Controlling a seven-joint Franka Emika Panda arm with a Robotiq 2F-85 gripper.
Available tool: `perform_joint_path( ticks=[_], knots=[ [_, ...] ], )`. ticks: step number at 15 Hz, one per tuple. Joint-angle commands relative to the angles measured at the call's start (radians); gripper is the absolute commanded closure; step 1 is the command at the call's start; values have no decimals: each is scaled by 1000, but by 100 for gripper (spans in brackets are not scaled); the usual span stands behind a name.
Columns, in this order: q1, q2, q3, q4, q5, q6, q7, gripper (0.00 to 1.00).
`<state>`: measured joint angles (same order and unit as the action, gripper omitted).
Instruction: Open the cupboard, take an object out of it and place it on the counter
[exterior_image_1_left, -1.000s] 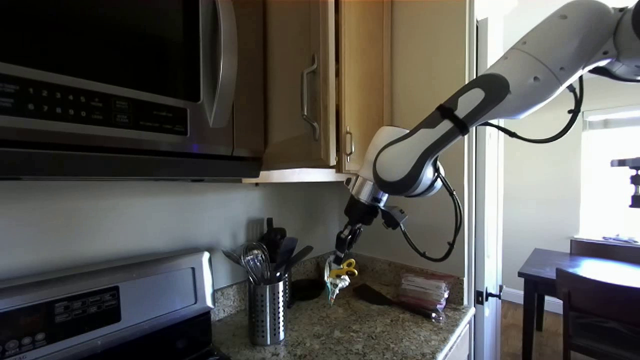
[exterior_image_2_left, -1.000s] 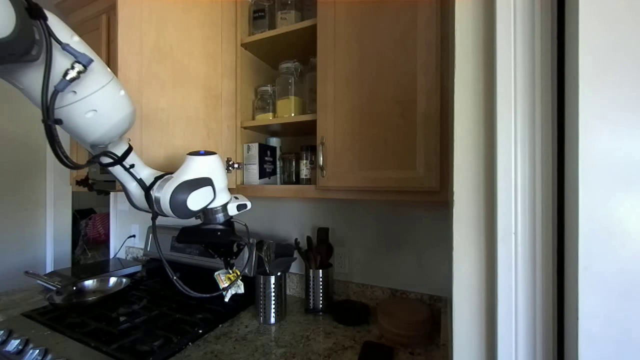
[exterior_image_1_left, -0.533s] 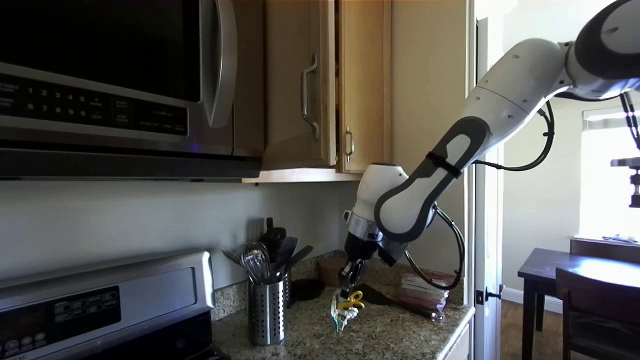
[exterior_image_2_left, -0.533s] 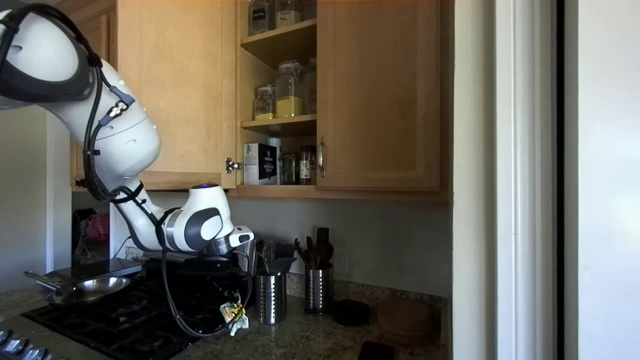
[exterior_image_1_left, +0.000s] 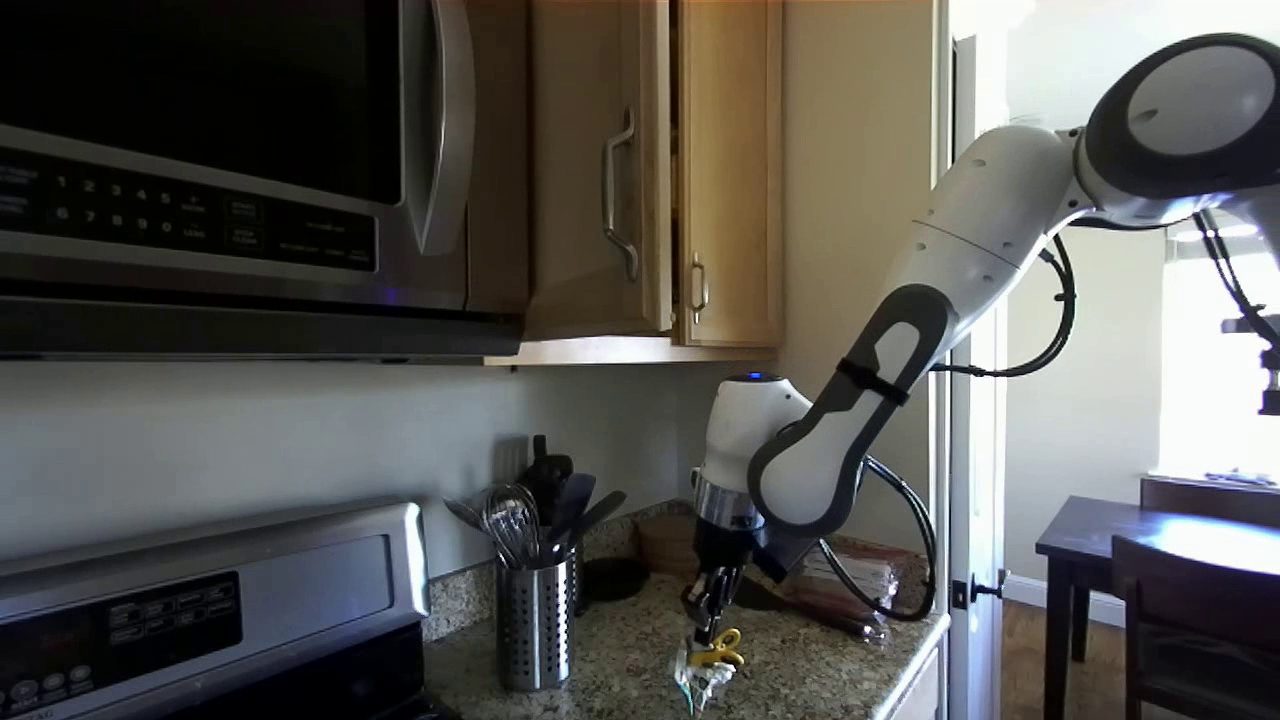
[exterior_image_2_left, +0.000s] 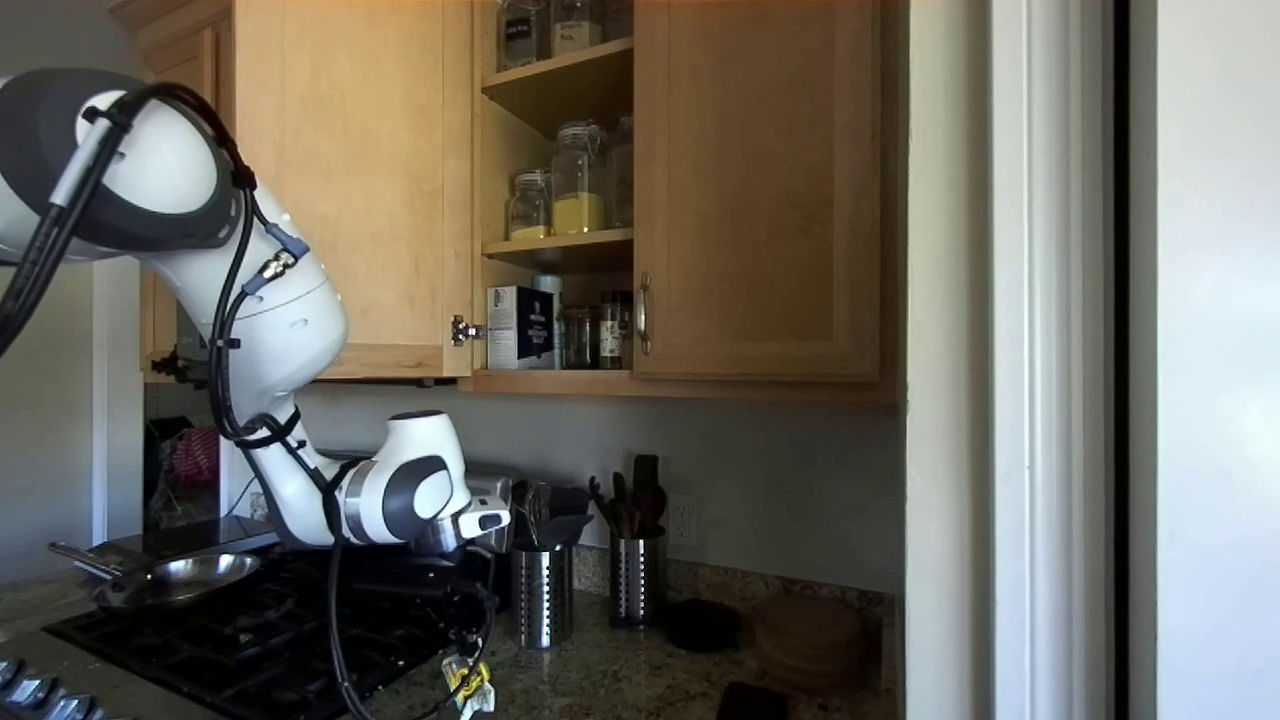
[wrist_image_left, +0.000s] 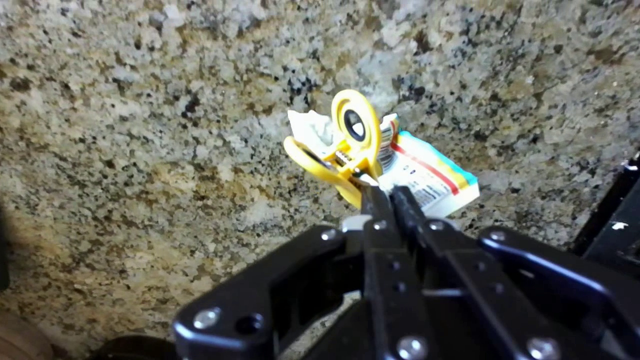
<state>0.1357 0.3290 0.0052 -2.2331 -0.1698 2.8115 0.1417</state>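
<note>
The light-tan cupboard (exterior_image_2_left: 760, 190) has its left door (exterior_image_2_left: 350, 180) swung open, showing shelves; it also shows in an exterior view (exterior_image_1_left: 590, 220). My gripper (wrist_image_left: 386, 191) points down with its fingers nearly together, shut on a small white packet (wrist_image_left: 425, 172) with coloured stripes. A yellow clip (wrist_image_left: 372, 150) with ring handles is on the packet. The gripper (exterior_image_1_left: 703, 638) and packet (exterior_image_1_left: 706, 680) hang low over the speckled granite counter (exterior_image_1_left: 620, 650); I cannot tell whether the packet touches it. The packet also shows in an exterior view (exterior_image_2_left: 478, 698), partly behind a cable.
Steel utensil holders (exterior_image_1_left: 536, 625) stand by the wall. The stove (exterior_image_2_left: 250, 630) with a pan (exterior_image_2_left: 180, 580) lies beside the counter. A dark flat utensil (exterior_image_1_left: 757, 597) and a plastic-wrapped bundle (exterior_image_1_left: 850, 585) lie behind the arm. The microwave (exterior_image_1_left: 200, 100) hangs above the stove.
The arm has moved down from below the cupboard toward the counter, carrying the packet and yellow clip lower. The cupboard door has not moved. The gripper keeps its hold.
</note>
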Motion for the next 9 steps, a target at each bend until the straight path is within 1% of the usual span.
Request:
perform_joint_path(
  ticks=[1,3,4,9],
  knots=[
    [46,38,-35,13,-22,9,62,92],
    [51,53,-31,18,-9,4,61,92],
    [61,55,-39,22,-17,-7,68,73],
    [67,14,-57,16,-25,-23,58,43]
  ],
)
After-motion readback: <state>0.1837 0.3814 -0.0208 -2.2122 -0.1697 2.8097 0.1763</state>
